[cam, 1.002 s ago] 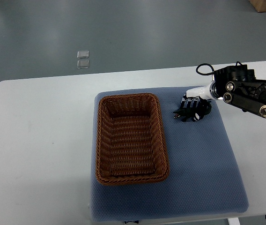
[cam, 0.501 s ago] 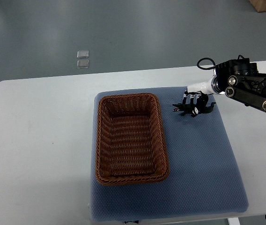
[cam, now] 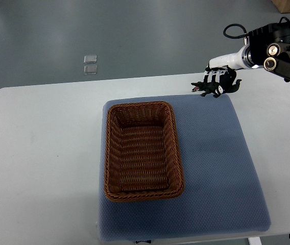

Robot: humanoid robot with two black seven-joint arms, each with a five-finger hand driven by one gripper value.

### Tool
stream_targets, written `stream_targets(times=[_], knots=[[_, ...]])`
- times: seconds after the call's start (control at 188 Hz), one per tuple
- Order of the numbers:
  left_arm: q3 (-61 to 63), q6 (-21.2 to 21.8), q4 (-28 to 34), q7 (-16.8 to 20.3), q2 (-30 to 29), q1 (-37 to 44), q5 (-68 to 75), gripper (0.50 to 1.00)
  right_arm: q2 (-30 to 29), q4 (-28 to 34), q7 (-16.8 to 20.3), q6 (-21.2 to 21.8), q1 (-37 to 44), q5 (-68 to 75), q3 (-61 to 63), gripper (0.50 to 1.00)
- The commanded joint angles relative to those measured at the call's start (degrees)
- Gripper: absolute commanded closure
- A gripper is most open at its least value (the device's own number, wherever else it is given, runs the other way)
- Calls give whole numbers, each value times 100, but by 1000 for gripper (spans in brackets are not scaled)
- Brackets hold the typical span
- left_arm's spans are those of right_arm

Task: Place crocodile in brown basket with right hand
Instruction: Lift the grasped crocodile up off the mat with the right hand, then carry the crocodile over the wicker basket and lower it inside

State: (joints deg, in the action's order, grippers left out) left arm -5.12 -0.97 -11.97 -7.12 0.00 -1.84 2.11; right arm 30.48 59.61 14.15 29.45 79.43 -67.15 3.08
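**While the crocodile hangs in the right hand, the basket waits open to the left**

Since only the top view is on offer, everything below is read from it. The right hand [cam: 217, 75] comes in from the upper right, its dark fingers curled down over the back of the crocodile [cam: 217, 89] and closed on it. The toy sits level, snout toward the picture's left and tail toward the right, over the far right corner of the blue mat [cam: 216, 168]. It looks to be held clear of the cloth, though height is hard to judge from this steep angle. The left arm does not show.

The step in hand is the carry. To do it well, the hand should travel left and toward the robot until the toy sits over the middle of the brown basket [cam: 140, 105], keeping it high enough to pass the woven wall. It should lower inside before the fingers loosen. Because the basket is longer than it is wide, a toy held crosswise as now needs centring, or snout or tail may catch the rim.

As for room, the mat between toy and basket is bare, so nothing blocks the path. The basket lies on the mat's left part, well inside the white table [cam: 43, 153]. The table's far edge is just behind the toy, so a slip here could send it to the floor.
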Motion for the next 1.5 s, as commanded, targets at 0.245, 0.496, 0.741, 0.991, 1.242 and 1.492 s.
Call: stream_targets(times=[0.245,0.496,0.741,0.991,1.242,1.492], knots=[[11,0,10,0,0,0,0,500,-543,384,-9,-45,671,606,0,1000],[-16,0,11,0,0,0,0,500,-1606,297,-9,-212,618,598,-62,1000],[-33,0,11,0,0,0,0,500,-2292,-2,-9,-317,275,527,-106,1000],[-42,0,11,0,0,0,0,500,-2600,-187,-9,-537,-112,510,-194,1000],[-33,0,11,0,0,-9,0,500,-2705,-284,0,-572,-287,501,-238,967],[-33,0,11,0,0,-9,0,500,-2696,-301,0,-572,-490,457,-378,883]])
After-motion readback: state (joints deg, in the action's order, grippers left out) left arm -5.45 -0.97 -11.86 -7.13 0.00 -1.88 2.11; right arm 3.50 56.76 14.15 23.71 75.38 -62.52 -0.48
